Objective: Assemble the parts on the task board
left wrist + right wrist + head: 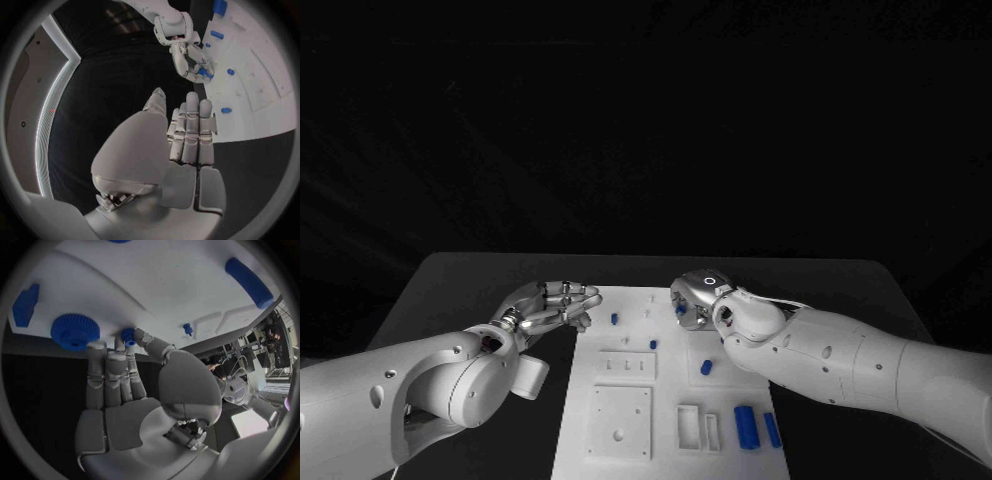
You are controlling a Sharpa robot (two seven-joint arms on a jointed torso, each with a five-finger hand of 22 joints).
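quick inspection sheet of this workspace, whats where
surface: black table, bare around the board
job's things: white task board in the middle of the table; small blue parts stand on its far half, two longer blue cylinders lie at its near right; a knurled blue knob sits by the right hand
clutter: nothing seen
hands: left hand hovers at the board's far left edge, fingers partly bent, holding nothing; right hand is over the board's far right, fingertips at a small blue part, grip cannot be told
cables: a thin white cable runs along the right arm
surroundings: dark backdrop behind the table
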